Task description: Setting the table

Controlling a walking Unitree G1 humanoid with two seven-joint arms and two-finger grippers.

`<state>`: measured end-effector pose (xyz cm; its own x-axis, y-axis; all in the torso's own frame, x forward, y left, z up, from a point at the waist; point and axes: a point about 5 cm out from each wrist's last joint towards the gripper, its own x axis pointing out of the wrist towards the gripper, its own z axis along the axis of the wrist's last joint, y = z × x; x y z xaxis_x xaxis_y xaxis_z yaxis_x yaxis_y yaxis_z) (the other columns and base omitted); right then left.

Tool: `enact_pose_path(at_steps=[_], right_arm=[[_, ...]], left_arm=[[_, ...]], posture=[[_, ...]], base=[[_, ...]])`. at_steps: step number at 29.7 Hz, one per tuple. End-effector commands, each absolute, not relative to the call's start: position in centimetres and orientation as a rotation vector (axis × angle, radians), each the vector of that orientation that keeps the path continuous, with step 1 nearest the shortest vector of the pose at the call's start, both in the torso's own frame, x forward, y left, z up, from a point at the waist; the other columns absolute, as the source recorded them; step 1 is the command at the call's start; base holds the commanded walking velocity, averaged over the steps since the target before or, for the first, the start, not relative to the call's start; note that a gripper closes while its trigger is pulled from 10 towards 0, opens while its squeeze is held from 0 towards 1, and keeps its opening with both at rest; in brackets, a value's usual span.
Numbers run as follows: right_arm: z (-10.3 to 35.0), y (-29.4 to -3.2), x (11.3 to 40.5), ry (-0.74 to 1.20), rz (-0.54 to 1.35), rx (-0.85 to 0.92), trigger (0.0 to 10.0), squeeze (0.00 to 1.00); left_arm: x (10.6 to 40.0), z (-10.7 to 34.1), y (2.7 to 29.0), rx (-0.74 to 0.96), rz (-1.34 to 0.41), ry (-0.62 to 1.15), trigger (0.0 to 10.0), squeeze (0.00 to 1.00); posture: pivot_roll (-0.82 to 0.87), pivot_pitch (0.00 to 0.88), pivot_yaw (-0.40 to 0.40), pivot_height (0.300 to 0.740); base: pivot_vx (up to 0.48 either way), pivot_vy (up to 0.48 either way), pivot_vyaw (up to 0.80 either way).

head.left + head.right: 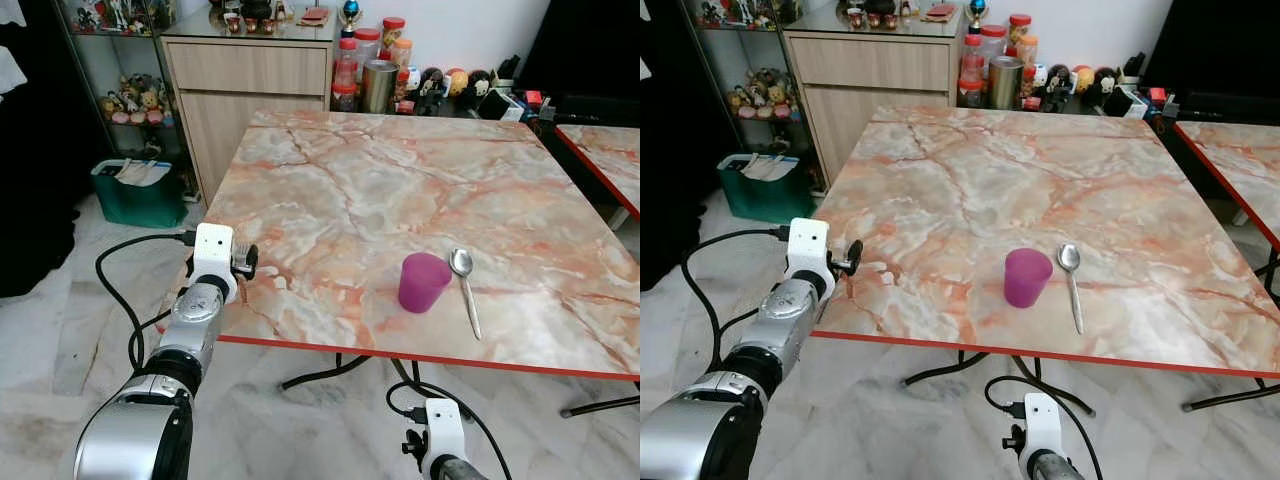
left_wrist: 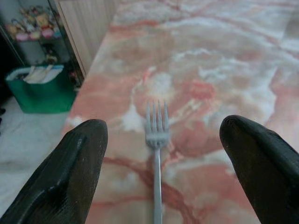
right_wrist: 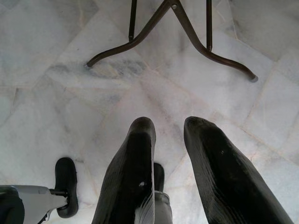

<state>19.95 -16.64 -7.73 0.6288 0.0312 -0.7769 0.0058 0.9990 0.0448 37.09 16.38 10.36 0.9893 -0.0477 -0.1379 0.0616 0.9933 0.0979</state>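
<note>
Fork (image 2: 157, 154) lies flat on the marble bench (image 1: 400, 190) near its front left corner, between the left gripper's (image 2: 163, 163) wide-spread fingers (image 2: 77, 163), untouched. Head views: purple cup (image 1: 422, 282) and spoon (image 1: 465, 288) side by side near the front edge. Right gripper (image 3: 168, 154) hangs over the floor, fingers narrowly apart, empty

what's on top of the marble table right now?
On the marble table: a purple cup upright, a spoon lying just to its right, and a fork near the left edge, between the open fingers of the left gripper. The cup's inside is partly visible.
</note>
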Motion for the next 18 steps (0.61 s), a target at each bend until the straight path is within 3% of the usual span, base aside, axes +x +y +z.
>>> enact_pose_path(at_steps=[1,18], right_arm=[[-7.6,-16.9,20.2,0.883,0.008,0.04,10.0,0.0],[-7.7,-17.4,19.9,0.886,-0.005,0.042,10.0,0.0]], left_arm=[[37.4,10.7,16.4,0.124,-0.064,0.151,10.0,0.0],[38.0,11.0,15.5,0.175,-0.072,0.192,10.0,0.0]], posture=[[0.0,0.0,-0.029,0.74],[-0.01,0.0,-0.039,0.74]], base=[[0.0,0.0,0.0],[0.0,0.0,0.0]])
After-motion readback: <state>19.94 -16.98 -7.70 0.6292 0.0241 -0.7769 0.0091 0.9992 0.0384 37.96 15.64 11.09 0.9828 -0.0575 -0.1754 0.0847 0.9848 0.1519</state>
